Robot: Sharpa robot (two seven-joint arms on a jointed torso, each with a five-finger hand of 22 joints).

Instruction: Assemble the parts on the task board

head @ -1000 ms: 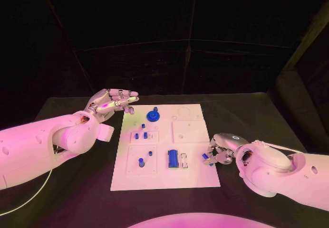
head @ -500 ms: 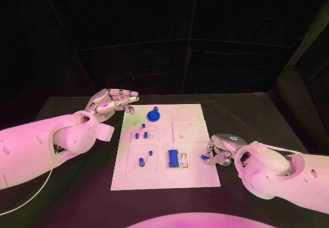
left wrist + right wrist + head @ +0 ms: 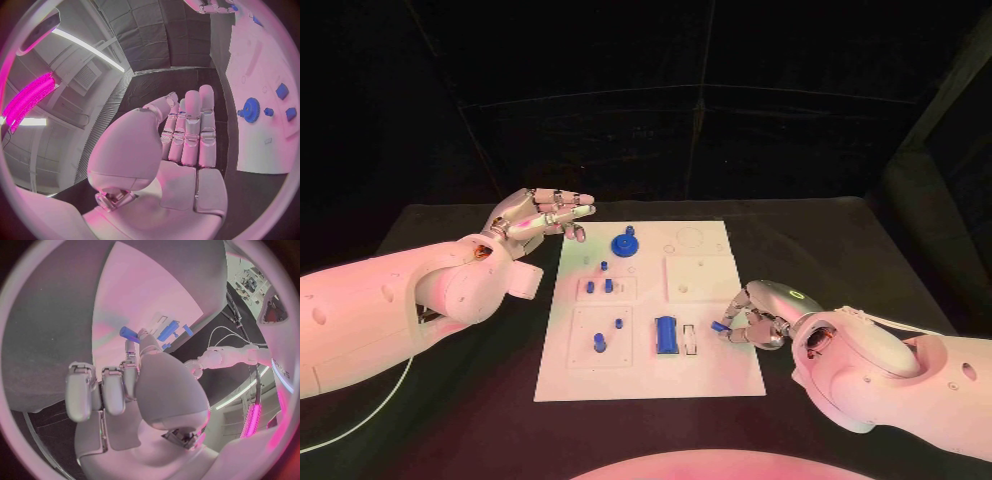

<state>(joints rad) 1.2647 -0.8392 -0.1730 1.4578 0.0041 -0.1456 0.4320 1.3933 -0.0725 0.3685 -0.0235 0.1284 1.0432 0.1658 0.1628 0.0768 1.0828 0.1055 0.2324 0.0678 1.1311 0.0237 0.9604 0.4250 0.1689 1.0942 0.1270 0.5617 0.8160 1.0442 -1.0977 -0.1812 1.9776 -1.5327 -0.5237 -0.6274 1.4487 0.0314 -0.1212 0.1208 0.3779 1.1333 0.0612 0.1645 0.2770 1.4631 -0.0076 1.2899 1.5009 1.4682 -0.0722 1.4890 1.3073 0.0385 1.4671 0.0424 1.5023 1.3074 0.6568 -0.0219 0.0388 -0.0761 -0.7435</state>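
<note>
The white task board (image 3: 711, 370) lies mid-table. It carries a blue gear (image 3: 625, 243), small blue pegs (image 3: 599, 286), two more blue pieces (image 3: 599, 343) and a blue block (image 3: 666, 334) beside an empty slot (image 3: 687, 338). My right hand (image 3: 756, 317) hovers at the board's right edge and pinches a small blue part (image 3: 720, 326) just right of that slot. In the right wrist view the part (image 3: 129, 333) sticks out from the fingertips (image 3: 130, 346) above the board (image 3: 156, 290). My left hand (image 3: 538, 212) is raised with flat spread fingers and holds nothing, near the board's far left corner; the gear (image 3: 252, 109) lies beyond the hand (image 3: 187, 135).
Black table (image 3: 848, 250) surrounds the board, with bare room on both sides. One blank raised white plate lies in the board's far right part. A thin white cable (image 3: 365, 415) runs along the near left of the table.
My right hand has crept left with the small blue part, closer to the empty slot beside the blue block. The left hand has stayed where it was.
</note>
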